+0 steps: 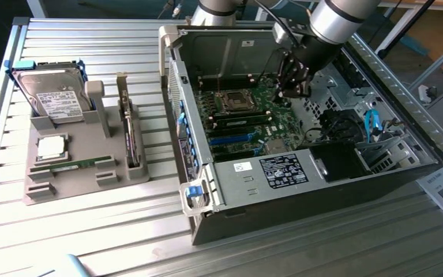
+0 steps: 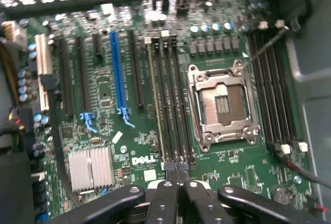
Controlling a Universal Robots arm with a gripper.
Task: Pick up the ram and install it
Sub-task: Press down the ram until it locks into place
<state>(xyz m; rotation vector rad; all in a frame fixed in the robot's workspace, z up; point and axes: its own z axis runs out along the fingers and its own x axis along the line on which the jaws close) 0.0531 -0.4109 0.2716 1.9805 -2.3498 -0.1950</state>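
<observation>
The claw (image 1: 293, 92) is held inside the open computer case (image 1: 299, 173), above the motherboard (image 2: 129, 131), with its fingers closed together and nothing gripped. A ram (image 2: 153, 100) is seen seated in a slot beside the empty processor socket (image 2: 222, 105). Installation is judged finished or nearly so; only a firm, even seating would be called for.

Exterior cam sat high and off to one side, looking down at an angle across the slatted table (image 1: 90, 231) and into the open computer case (image 1: 299, 173); far enough back to catch both. My wrist cam looked straight down at the motherboard (image 2: 134, 146) from close range, my gripper (image 2: 179, 203) at the frame edge. Shared area: the board around the empty CPU socket (image 2: 222, 105), seen small in the exterior view (image 1: 237, 103).
</observation>
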